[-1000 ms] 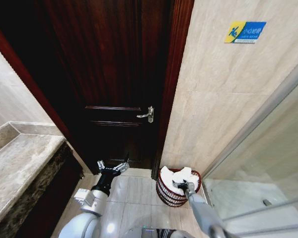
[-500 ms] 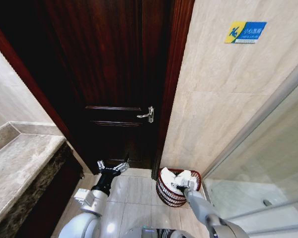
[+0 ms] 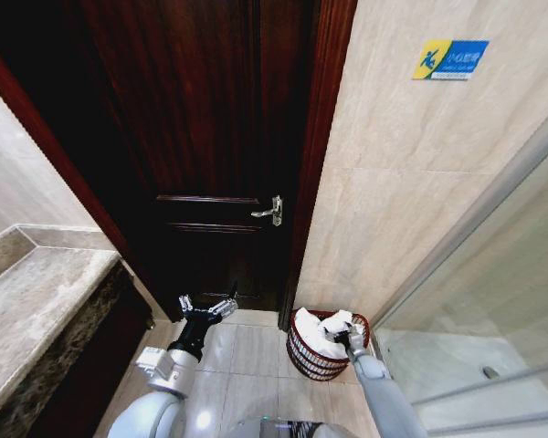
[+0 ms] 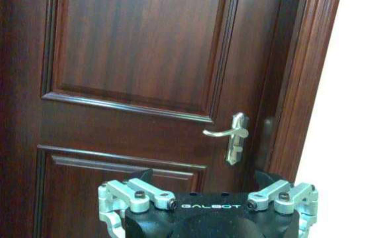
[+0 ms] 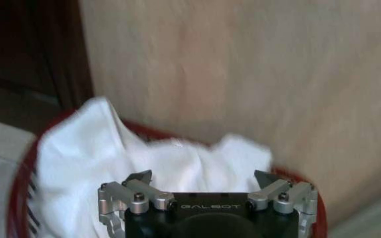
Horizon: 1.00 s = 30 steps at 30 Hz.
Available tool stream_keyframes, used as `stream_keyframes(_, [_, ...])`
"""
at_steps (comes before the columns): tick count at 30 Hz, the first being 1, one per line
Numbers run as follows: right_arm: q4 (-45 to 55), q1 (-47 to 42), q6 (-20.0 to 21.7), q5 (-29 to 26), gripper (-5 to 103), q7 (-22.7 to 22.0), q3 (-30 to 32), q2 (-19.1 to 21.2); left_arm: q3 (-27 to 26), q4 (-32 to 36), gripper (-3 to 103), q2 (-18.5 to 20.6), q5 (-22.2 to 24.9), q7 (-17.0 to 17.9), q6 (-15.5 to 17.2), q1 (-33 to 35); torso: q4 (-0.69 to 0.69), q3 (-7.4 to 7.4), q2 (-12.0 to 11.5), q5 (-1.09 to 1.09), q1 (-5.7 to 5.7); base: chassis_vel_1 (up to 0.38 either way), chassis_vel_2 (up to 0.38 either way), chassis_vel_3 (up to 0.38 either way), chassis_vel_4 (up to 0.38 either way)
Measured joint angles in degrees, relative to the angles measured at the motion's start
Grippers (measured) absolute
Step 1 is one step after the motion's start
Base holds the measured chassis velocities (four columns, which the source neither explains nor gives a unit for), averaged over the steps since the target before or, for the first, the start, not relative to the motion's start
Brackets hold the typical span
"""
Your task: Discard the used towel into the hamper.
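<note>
The hamper (image 3: 310, 358) is a dark red wire basket on the floor tiles against the beige wall, right of the door. The white towel (image 3: 321, 328) lies crumpled inside it, bulging above the rim. My right gripper (image 3: 354, 338) hovers over the basket's right edge. In the right wrist view the right gripper (image 5: 204, 177) stands open just above the towel (image 5: 137, 158), with the hamper's red rim (image 5: 20, 183) curving around the cloth. My left gripper (image 3: 207, 307) is held open in front of the door, away from the basket.
A dark wooden door (image 3: 210, 137) with a silver lever handle (image 3: 270, 211) stands shut behind the left gripper (image 4: 205, 177). A stone counter (image 3: 32, 301) runs along the left. A glass shower screen (image 3: 493, 301) closes off the right. Bare floor tiles (image 3: 247, 351) lie between the arms.
My right gripper has shifted from over the hamper's middle toward its right edge. The towel sits a little lower in the basket. The left arm has not moved.
</note>
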<state>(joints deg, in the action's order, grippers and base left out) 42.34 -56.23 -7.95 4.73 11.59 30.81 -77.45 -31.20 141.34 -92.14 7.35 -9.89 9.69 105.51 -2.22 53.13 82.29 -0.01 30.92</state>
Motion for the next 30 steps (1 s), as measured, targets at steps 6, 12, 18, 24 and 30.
stream_keyframes(6, [-15.7,8.5,-0.7,-7.6,100,3.8,0.0,-1.8,0.0,0.0,100,0.0,0.0,0.0,0.0,0.0,-0.03,0.00,0.0,0.02,0.01,0.000,0.000,0.000,0.000])
stream_keyframes(12, [-25.7,14.8,2.4,-8.4,100,4.7,0.4,-3.4,0.0,0.0,100,0.0,0.0,0.0,0.0,0.0,-0.02,0.00,0.0,-0.02,0.01,0.000,0.000,0.000,0.000])
stream_keyframes(18, [-30.3,16.5,9.2,-8.6,100,2.6,3.5,-5.1,0.0,0.0,100,0.0,0.0,0.0,0.0,0.0,-0.02,0.00,0.0,0.02,0.01,0.000,0.000,0.000,0.000])
stream_keyframes(24, [-24.2,13.8,8.8,-14.0,100,3.9,2.0,-4.0,0.0,0.0,100,0.0,0.0,0.0,0.0,0.0,-0.01,0.01,0.0,0.03,0.01,0.000,0.000,0.000,0.000])
stream_keyframes(30, [-8.2,6.0,7.3,-16.5,100,5.3,-0.2,-1.7,0.0,0.0,100,0.0,0.0,0.0,0.0,0.0,-0.02,0.01,0.0,0.04,0.02,0.000,0.000,0.000,0.000])
